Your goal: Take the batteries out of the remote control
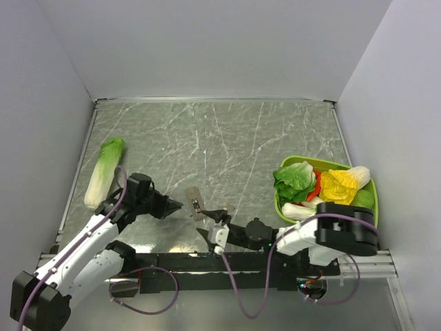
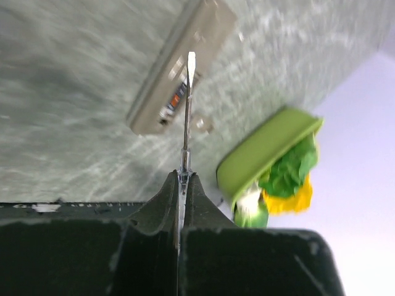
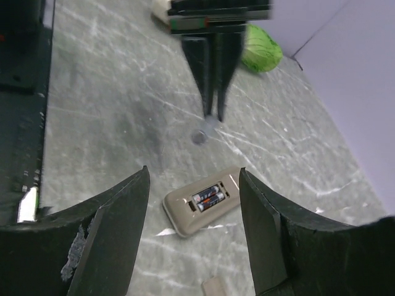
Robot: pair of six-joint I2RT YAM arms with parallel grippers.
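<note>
The remote control [image 1: 195, 201] lies grey-tan face up on the marble table between the two grippers. Its recess is uncovered and holds two dark batteries [image 3: 208, 197] side by side; they also show in the left wrist view [image 2: 175, 99]. My left gripper [image 1: 177, 205] is shut on a thin metal screwdriver-like tool [image 2: 187, 105], whose tip hovers over the remote [image 2: 179, 77]. In the right wrist view the left gripper [image 3: 214, 114] stands just beyond the remote [image 3: 203, 201]. My right gripper [image 3: 192, 171] is open, empty, and is held well above the table to the near right of the remote without touching it [image 1: 210, 224].
A small flat tan piece [image 3: 216, 287] lies on the table close to the remote. A long pale-green cabbage [image 1: 103, 172] lies at the left edge. A green tray [image 1: 303, 163] of toy vegetables stands at the right. White walls enclose the table.
</note>
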